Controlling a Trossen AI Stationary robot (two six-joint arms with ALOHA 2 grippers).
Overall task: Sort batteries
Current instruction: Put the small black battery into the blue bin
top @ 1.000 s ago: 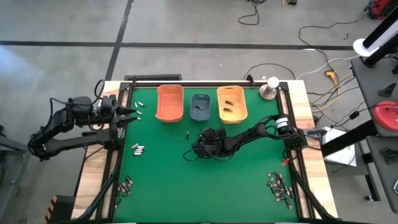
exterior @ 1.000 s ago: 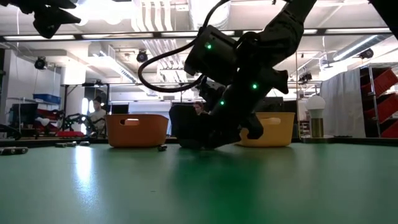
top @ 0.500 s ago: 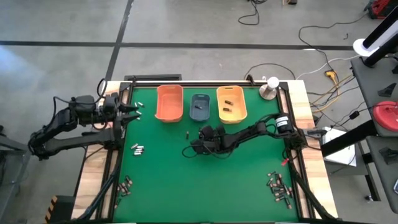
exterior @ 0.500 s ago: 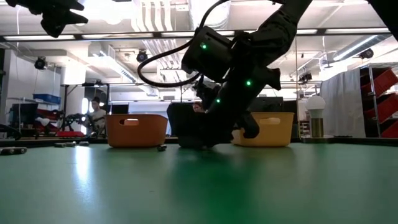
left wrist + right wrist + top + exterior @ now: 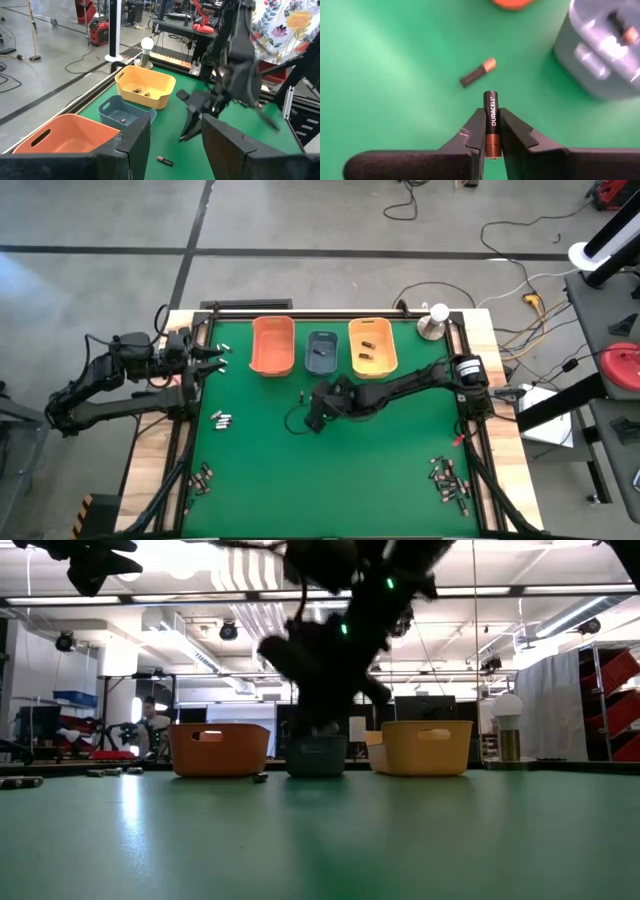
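Gripping a battery [image 5: 491, 120], right tool [image 5: 491, 131], above open mat [image 5: 330, 470]

The table [image 5: 380, 480] had a green top framed in pale wood. Along its upper edge stood an orange bin [image 5: 272, 345], a blue-grey bin [image 5: 323, 352] and a yellow-orange bin [image 5: 372, 346]. Loose batteries [image 5: 450, 480] lay at lower right, lower left and left of centre; a lamp [image 5: 434, 323] stood at the upper right corner.

Both arms are matte black, jointed, with black cables looping along their links. The right claw [image 5: 492, 142] has two dark, angular, tapering fingers [image 5: 470, 131]; behind it, small green lights glow on the wrist housing. The left claw [image 5: 175, 145] shows broad, black, faceted fingers.
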